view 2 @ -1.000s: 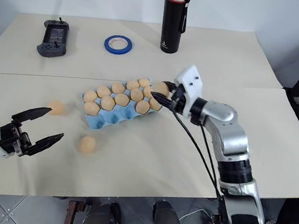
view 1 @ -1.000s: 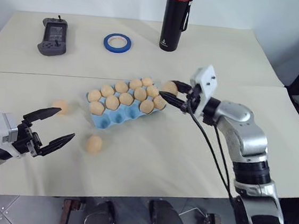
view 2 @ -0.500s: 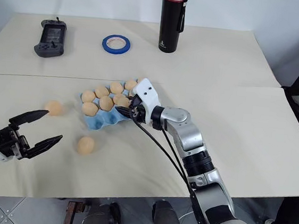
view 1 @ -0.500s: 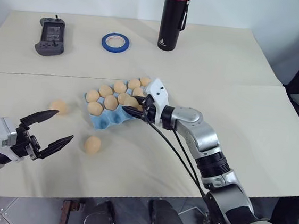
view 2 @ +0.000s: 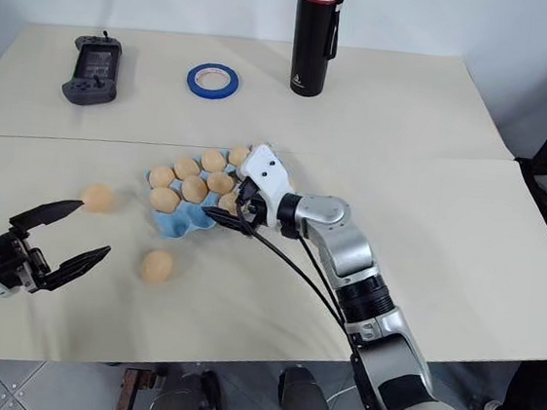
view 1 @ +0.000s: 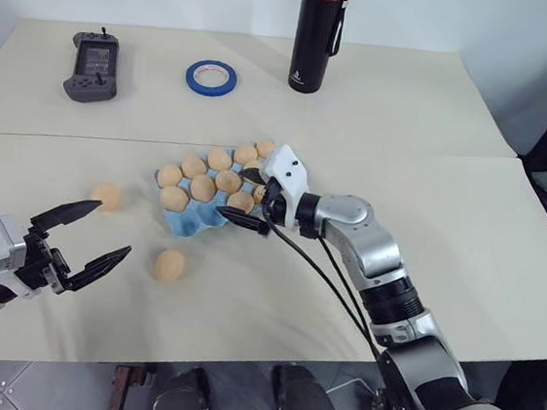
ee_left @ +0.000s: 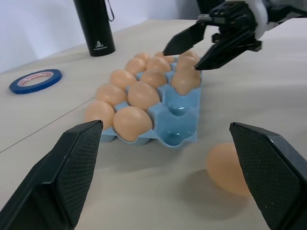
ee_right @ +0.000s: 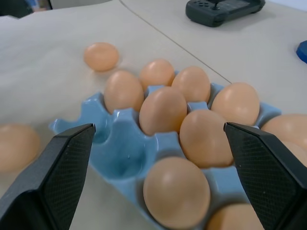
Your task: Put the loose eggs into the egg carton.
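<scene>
1. Right gripper [view 1: 245, 198] hangs just over the egg carton [view 1: 192, 218] with its two black fingers spread wide and nothing between them; one finger lies over the filled pockets, the other along the carton's near edge.
2. Just under that gripper, an egg [ee_left: 185, 79] sits in a front pocket of the carton, clear of both fingers.
3. Most of the carton's pockets hold eggs; the right wrist view shows bare blue cups [ee_right: 117, 160] at the end nearest the loose eggs.
4. Two loose eggs lie on the table [view 1: 468, 216]: one to the left of the carton, the other in front of the carton's left end, nearer the table's front edge.
5. Left gripper [view 1: 92, 240] hovers well left of the carton and closer to the front edge, fingers wide apart and empty; the nearer loose egg lies just beside it.
6. Beyond the carton, towards the far edge, stand a blue tape ring [view 1: 212, 77], a black bottle [view 1: 314, 35] and a dark handheld controller [view 1: 94, 52].
</scene>
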### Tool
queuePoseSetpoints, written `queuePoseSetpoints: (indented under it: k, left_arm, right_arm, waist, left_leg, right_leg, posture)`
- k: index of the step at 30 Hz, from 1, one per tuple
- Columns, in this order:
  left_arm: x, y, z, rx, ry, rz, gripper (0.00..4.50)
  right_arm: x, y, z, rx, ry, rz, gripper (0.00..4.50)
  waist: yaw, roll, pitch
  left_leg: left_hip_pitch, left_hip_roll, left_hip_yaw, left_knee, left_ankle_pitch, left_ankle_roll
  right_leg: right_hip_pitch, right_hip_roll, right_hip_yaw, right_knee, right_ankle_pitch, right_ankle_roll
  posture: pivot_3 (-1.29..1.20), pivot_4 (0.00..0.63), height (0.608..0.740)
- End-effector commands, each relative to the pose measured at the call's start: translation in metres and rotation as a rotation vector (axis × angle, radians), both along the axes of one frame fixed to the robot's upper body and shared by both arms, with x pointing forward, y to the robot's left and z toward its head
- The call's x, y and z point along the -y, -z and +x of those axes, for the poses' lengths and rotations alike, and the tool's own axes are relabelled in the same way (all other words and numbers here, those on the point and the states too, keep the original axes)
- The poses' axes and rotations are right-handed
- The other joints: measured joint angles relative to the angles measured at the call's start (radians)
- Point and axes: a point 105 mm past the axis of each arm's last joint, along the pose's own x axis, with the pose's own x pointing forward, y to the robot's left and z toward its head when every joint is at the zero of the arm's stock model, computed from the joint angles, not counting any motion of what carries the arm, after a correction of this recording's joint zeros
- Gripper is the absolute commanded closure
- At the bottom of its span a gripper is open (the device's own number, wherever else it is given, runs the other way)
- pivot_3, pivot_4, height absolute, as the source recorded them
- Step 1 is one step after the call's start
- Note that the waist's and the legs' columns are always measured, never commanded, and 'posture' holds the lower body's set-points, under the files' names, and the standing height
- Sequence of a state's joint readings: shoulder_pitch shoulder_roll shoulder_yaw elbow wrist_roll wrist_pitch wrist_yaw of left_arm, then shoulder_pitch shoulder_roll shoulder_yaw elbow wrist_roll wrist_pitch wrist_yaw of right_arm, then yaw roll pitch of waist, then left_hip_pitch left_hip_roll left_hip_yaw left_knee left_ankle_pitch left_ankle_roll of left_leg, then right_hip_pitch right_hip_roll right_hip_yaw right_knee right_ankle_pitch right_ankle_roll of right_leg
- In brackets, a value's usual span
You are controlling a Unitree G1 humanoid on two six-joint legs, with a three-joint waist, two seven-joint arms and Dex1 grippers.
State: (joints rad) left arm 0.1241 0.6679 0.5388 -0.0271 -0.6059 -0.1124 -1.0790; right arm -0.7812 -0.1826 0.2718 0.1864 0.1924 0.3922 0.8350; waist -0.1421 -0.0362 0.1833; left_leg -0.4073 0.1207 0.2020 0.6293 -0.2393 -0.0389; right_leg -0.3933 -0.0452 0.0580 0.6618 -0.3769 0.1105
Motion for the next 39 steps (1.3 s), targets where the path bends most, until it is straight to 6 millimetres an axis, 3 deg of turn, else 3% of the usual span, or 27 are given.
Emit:
queuePoseSetpoints:
  k: [1,9,15,19,23,24,25,29,33,36,39]
  left_arm:
    - [-0.007,-0.006,-0.007,0.041,-0.056,0.017,0.0]
    - [-0.011,0.006,-0.023,0.035,-0.188,0.037,0.0]
    - [0.009,0.014,-0.048,0.048,-0.31,-0.012,0.0]
    - [0.024,0.024,-0.064,0.01,-0.354,-0.038,0.0]
    - [0.044,0.027,-0.07,-0.001,-0.349,-0.069,0.0]
    - [0.049,0.027,-0.07,0.0,-0.344,-0.08,0.0]
    - [0.054,0.027,-0.068,0.002,-0.341,-0.087,0.0]
    - [0.083,0.035,-0.048,-0.018,-0.343,-0.155,0.0]
    - [0.095,0.045,-0.034,-0.063,-0.347,-0.155,0.0]
    - [0.097,0.054,-0.024,-0.105,-0.386,-0.147,0.0]
    - [0.099,0.059,-0.018,-0.13,-0.4,-0.148,0.0]
  right_arm:
    - [0.026,-0.028,-0.028,0.081,-0.173,0.072,0.01]
    - [0.106,-0.007,-0.049,0.02,-0.257,0.027,0.01]
    - [0.157,0.01,-0.057,-0.054,-0.249,-0.069,0.01]
    - [0.177,0.011,-0.055,-0.071,-0.212,-0.101,0.01]
    - [0.184,0.008,-0.049,-0.077,-0.169,-0.112,0.01]
    - [0.184,0.008,-0.047,-0.074,-0.164,-0.116,0.01]
    - [0.184,0.008,-0.046,-0.071,-0.161,-0.116,0.01]
    - [0.176,0.005,-0.041,-0.061,-0.162,-0.109,0.01]
    - [0.173,0.003,-0.041,-0.056,-0.161,-0.106,0.01]
    - [0.172,0.003,-0.042,-0.053,-0.157,-0.105,0.01]
    - [0.171,0.002,-0.044,-0.051,-0.151,-0.102,0.01]
  waist:
    - [0.002,0.0,0.0]
    - [0.004,0.0,0.0]
    - [0.002,-0.001,0.0]
    - [0.001,-0.002,0.001]
    - [0.0,-0.001,0.001]
    - [0.0,-0.001,0.001]
    - [0.0,-0.001,0.001]
    - [0.004,0.0,0.002]
    - [0.004,0.0,0.002]
    - [0.005,0.0,0.002]
    - [0.006,0.0,0.002]
  left_leg:
    - [0.0,0.0,0.0,0.0,0.0,0.0]
    - [0.0,0.0,-0.001,0.0,-0.002,0.001]
    - [0.002,0.0,-0.003,0.001,-0.002,0.002]
    - [0.003,-0.001,-0.005,0.002,-0.003,0.003]
    - [0.005,-0.001,-0.011,0.002,-0.004,0.005]
    - [0.005,-0.001,-0.014,0.002,-0.005,0.006]
    - [0.005,-0.001,-0.014,0.002,-0.005,0.007]
    - [0.004,-0.004,-0.015,0.002,-0.004,0.009]
    - [0.004,-0.005,-0.017,0.002,-0.003,0.009]
    - [0.003,-0.005,-0.017,0.002,-0.004,0.009]
    - [0.003,-0.004,-0.018,0.002,-0.004,0.008]
  right_leg:
    - [0.0,0.0,0.0,0.0,0.0,0.0]
    - [0.002,0.0,0.001,-0.003,0.0,0.0]
    - [0.004,-0.001,0.003,-0.004,0.0,0.0]
    - [0.006,-0.001,0.003,-0.007,0.0,0.0]
    - [0.014,-0.003,0.002,-0.013,-0.001,-0.005]
    - [0.017,-0.003,0.002,-0.018,-0.007,-0.02]
    - [0.018,-0.003,0.002,-0.019,-0.006,-0.021]
    - [0.021,-0.006,0.002,-0.022,-0.004,-0.018]
    - [0.022,-0.007,0.001,-0.024,-0.002,-0.014]
    - [0.022,-0.006,0.0,-0.024,0.006,0.0]
    - [0.022,-0.005,0.0,-0.025,0.006,0.0]
  posture:
    - [0.0,0.15,0.74]
    - [0.0,0.15,0.74]
    - [0.0,0.15,0.74]
    - [0.0,0.15,0.74]
    - [0.0,0.15,0.74]
    - [0.0,0.15,0.74]
    - [0.0,0.15,0.74]
    - [0.0,0.15,0.74]
    - [0.0,0.15,0.74]
    - [0.0,0.15,0.74]
    - [0.0,0.15,0.74]
